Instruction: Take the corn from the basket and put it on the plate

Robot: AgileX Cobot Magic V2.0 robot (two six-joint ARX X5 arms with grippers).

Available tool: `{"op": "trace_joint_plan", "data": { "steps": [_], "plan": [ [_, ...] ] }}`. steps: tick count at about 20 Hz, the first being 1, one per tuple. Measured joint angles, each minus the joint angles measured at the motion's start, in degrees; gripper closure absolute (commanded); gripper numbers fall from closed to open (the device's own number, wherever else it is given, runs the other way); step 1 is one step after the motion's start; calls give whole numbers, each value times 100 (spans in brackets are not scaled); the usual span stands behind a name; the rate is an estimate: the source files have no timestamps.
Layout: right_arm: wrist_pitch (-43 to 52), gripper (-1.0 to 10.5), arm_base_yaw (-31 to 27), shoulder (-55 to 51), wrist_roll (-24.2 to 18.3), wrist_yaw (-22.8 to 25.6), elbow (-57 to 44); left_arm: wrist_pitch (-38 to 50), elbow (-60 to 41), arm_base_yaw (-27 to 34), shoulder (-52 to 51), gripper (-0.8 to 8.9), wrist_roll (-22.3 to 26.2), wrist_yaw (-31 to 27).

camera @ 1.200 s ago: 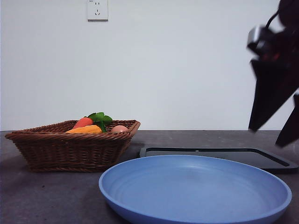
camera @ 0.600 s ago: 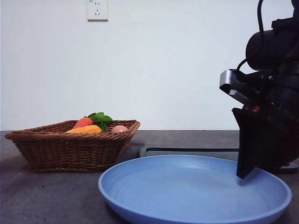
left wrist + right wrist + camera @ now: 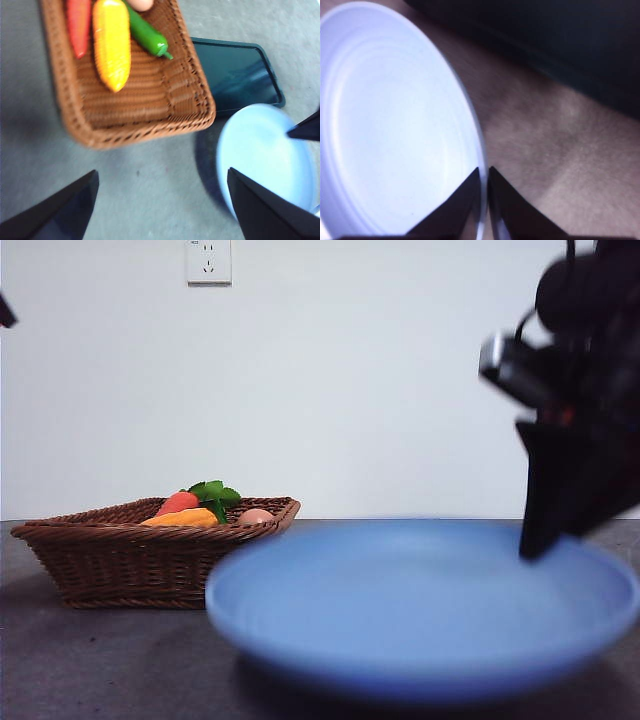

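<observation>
Biggest thing going on is the plate (image 3: 420,605): it's lifted at a tilt and blurry in the front view, with the right gripper (image 3: 483,175) pinched shut on its rim, one jaw on the inside of the rim and one outside. So the plate is sitting right in that gripper rather than lying flat, and the black tray (image 3: 235,75) shows just beyond it on the table. The basket (image 3: 77,122) is off to the far side of the plate from the right gripper, and looks a lot closer to the left gripper (image 3: 162,200), which hangs above the bare table with its jaws spread wide and nothing in them. From the left gripper the corn (image 3: 112,42) lies forward, past the near basket wall, in the far half of the basket. Its long axis runs pretty much straight away from that gripper, parallel to the carrot (image 3: 79,25) on one side, with a green pepper (image 3: 146,34) angled on the other, nearly touching it. My guess is the left arm is the one for the grab, and its jaws would need to close across the cob's width, squeezing between those neighbours.
</observation>
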Motion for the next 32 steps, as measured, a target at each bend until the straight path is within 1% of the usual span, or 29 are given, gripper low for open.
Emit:
{"op": "trace_joint_plan", "data": {
  "steps": [2, 4, 9, 11, 13, 15, 17, 19, 22, 27, 29, 32],
  "plan": [
    [-234, 944, 0, -446, 0, 2, 146, 372, 275, -251, 417, 413, 0, -210],
    [-448, 944, 0, -861, 0, 2, 236, 651, 575, -566, 920, 413, 0, -579],
    [-815, 945, -46, -1757, 59, 13, 302, 765, 1650, -1261, 2677, 413, 74, -1987],
    [-820, 945, -74, -2017, 142, 15, 304, 741, 2201, -1434, 3401, 413, 136, -2365],
    [-876, 944, -76, -2218, 195, 39, 306, 726, 2699, -1543, 4081, 413, 201, -2406],
    [-973, 944, -76, -2363, 205, 155, 306, 730, 3056, -1663, 4712, 413, 251, -2627],
    [-1062, 944, -76, -2435, 208, 264, 306, 723, 3303, -1764, 5246, 413, 352, -2780],
    [-1128, 945, -76, -2457, 208, 267, 306, 721, 3440, -1823, 5646, 413, 396, -2896],
    [-1123, 945, -76, -2468, 208, 267, 306, 743, 3453, -1853, 6006, 413, 446, -3001],
    [-1123, 944, -76, -2468, 208, 267, 306, 743, 3456, -1902, 6293, 416, 452, -3128],
    [-1117, 945, -76, -2468, 208, 267, 306, 791, 3458, -1950, 6299, 456, 455, -3132],
    [-1115, 944, -76, -2468, 208, 267, 306, 785, 3460, -1971, 6299, 480, 455, -3132]
  ]
}}
